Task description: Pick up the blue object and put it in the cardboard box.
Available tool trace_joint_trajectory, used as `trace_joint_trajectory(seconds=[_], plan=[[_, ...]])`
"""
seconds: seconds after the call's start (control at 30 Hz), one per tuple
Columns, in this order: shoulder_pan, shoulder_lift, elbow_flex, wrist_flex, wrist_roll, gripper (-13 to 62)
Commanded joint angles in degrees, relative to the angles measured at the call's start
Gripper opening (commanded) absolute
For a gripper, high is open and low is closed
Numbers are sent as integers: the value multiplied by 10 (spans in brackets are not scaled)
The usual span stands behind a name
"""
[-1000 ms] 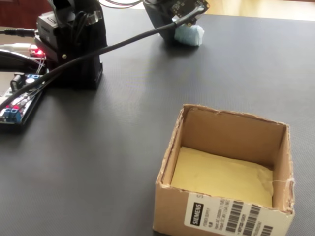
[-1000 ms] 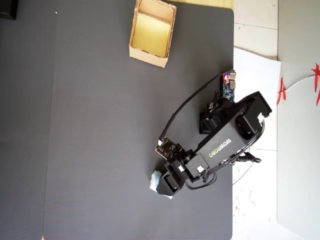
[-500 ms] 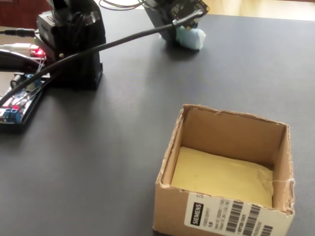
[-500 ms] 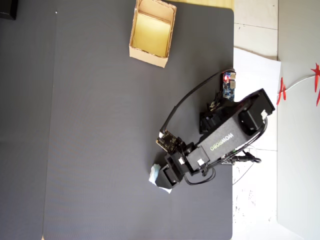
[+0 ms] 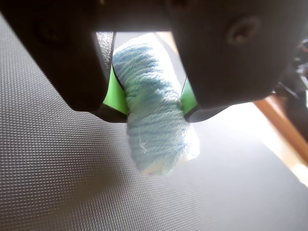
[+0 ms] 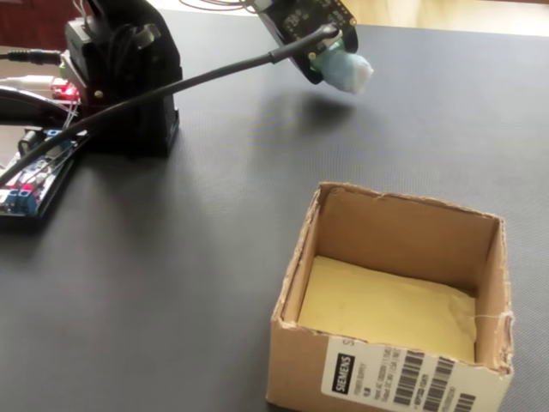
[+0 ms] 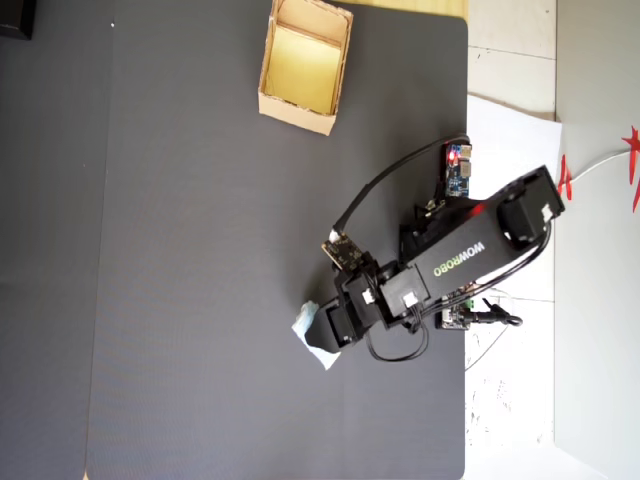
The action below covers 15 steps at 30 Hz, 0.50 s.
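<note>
The black gripper (image 5: 151,103) with green pads was clamped on the small pale-blue yarn-wrapped cylinder (image 5: 156,125), holding it clear of the dark grey mat (image 7: 180,300) to the lower right of its middle in the overhead view, well apart from the tan cardboard box (image 7: 290,105) by the far edge.

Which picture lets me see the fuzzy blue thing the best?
The wrist view: the blue object fills the middle, its yarn ribs clear, pinched between the gripper and its green pads. The fixed view shows it small, lifted off the mat. The overhead view shows only a pale sliver beside the arm.
</note>
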Motion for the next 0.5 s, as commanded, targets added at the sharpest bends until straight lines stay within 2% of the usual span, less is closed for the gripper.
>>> trace_joint_trajectory(seconds=[0.0, 0.47], plan=[[15, 23, -18, -38, -6, 121], [172, 54, -25, -113, -6, 121]])
